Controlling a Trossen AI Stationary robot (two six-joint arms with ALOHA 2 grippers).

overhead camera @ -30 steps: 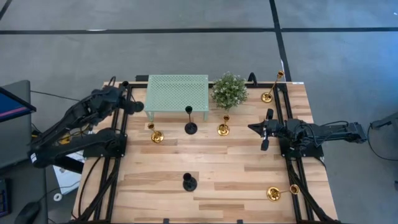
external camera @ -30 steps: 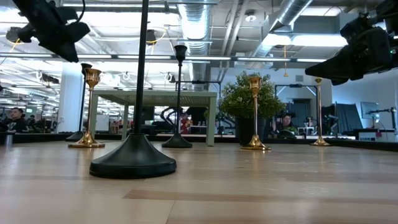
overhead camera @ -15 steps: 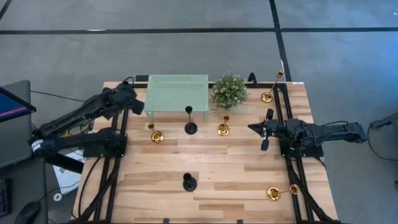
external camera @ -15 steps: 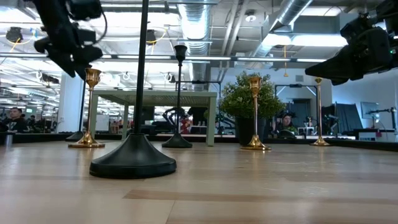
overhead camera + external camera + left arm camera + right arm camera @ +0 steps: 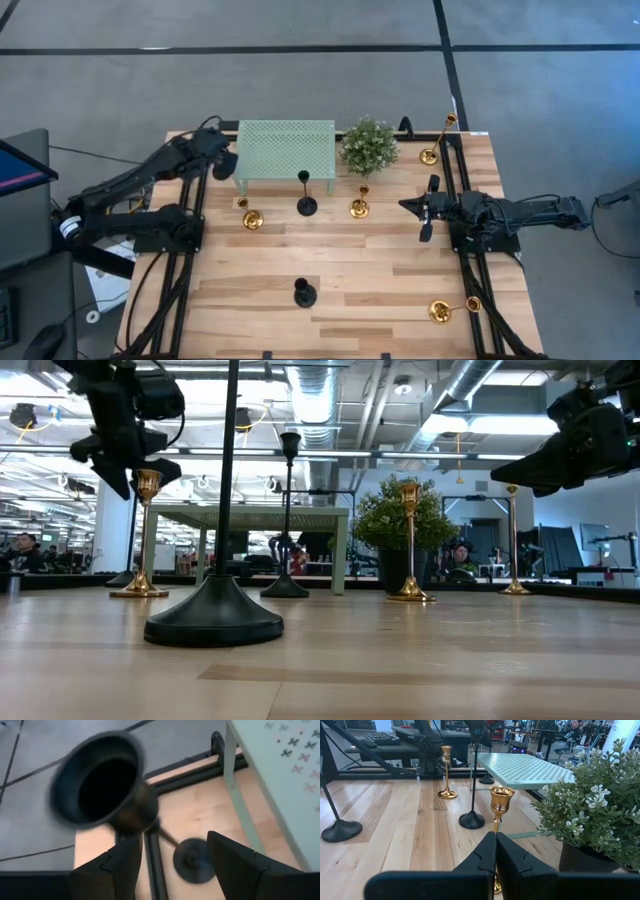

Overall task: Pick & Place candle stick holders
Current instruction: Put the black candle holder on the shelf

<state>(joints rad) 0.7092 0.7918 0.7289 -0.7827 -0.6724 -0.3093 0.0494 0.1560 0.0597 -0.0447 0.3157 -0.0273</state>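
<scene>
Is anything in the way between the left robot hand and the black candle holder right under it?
Nothing visible is. The left gripper hangs open just above the black candle holder, at the table's far left corner beside the mint-green table. Its cup shows just beyond the left fingertip, with only air between.

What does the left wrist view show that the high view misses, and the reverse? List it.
Only the left wrist view: a black candle holder seen close up, its cup and stem beyond the fingers of the open left end effector.
Only the high view: the potted plant, the gold holders, and the shut right end effector.
Both: the mint-green table.
</scene>
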